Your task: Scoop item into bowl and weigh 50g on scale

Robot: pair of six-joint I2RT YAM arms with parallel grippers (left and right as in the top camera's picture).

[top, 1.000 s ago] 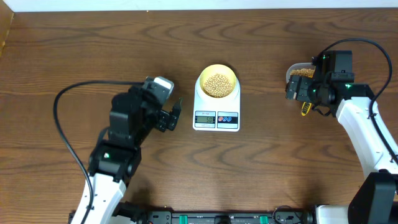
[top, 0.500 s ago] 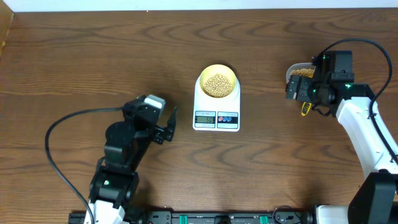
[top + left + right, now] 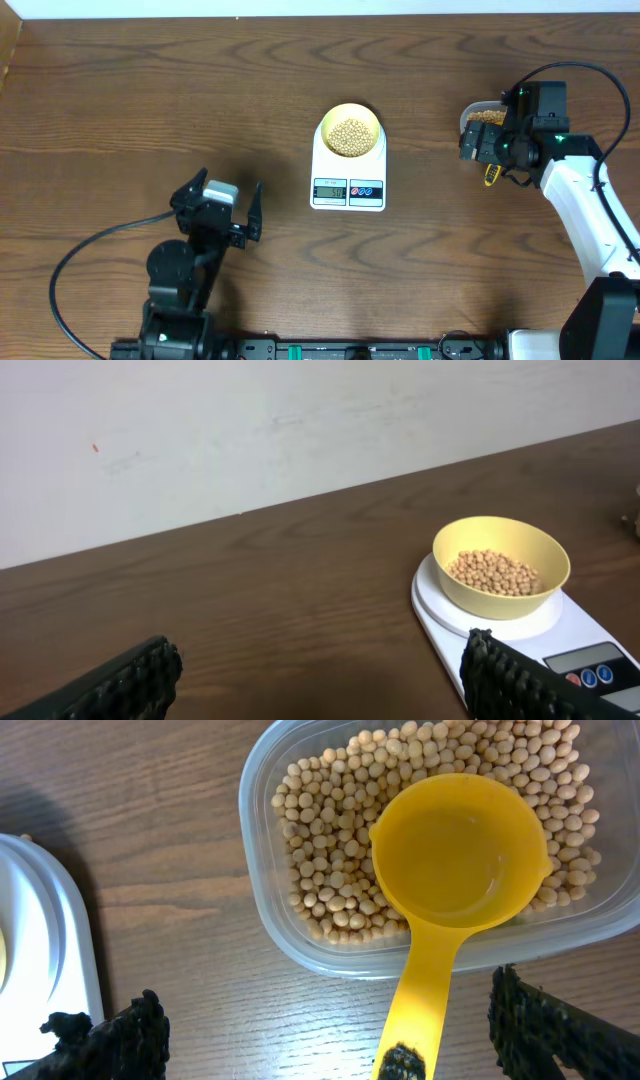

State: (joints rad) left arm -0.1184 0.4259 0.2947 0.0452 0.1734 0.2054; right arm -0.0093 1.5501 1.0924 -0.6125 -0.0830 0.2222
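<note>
The pale yellow-green bowl point(image 3: 349, 131) sits on the white scale point(image 3: 348, 181) at mid-table, holding tan beans point(image 3: 349, 136); it also shows in the left wrist view point(image 3: 500, 565) on the scale point(image 3: 450, 615). My left gripper point(image 3: 222, 203) is open and empty, down-left of the scale. My right gripper point(image 3: 478, 150) is open over the clear tub point(image 3: 300, 935) of beans point(image 3: 335, 840). The yellow scoop point(image 3: 455, 870) rests empty in the tub, its handle between my open right fingers point(image 3: 325, 1040), not gripped.
The scale's display point(image 3: 330, 191) and three buttons face the front edge. A pale wall point(image 3: 250, 430) stands beyond the table's far edge. The left arm's cable point(image 3: 90, 250) loops over the table at the front left.
My left arm has pulled back toward the front-left, away from the scale, with its gripper still open. The right arm, bowl and scale have not moved.
</note>
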